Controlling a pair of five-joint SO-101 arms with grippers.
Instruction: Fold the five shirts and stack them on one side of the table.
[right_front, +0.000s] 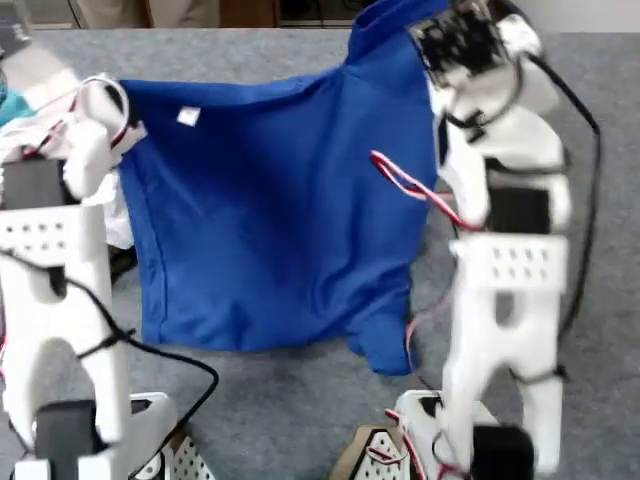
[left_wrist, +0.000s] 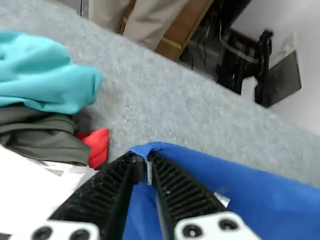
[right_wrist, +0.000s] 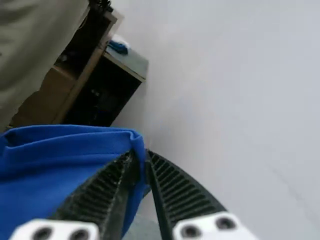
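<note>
I had both pincers clamped on the blue shirt (right_front: 270, 210): the left pincer (left_wrist: 146, 162) pinching one corner well above the grey surface (right_front: 300, 405), the right pincer (right_wrist: 140, 156) holding another corner raised. I judged the fold just beginning; next, both corners needed carrying across together, evenly.

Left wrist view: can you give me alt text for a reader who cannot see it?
The left tool is shut on an edge of the blue shirt, with the grey table beyond. To one side lies a heap of clothes: a teal garment on an olive-grey garment, with a red cloth poking out.
</note>
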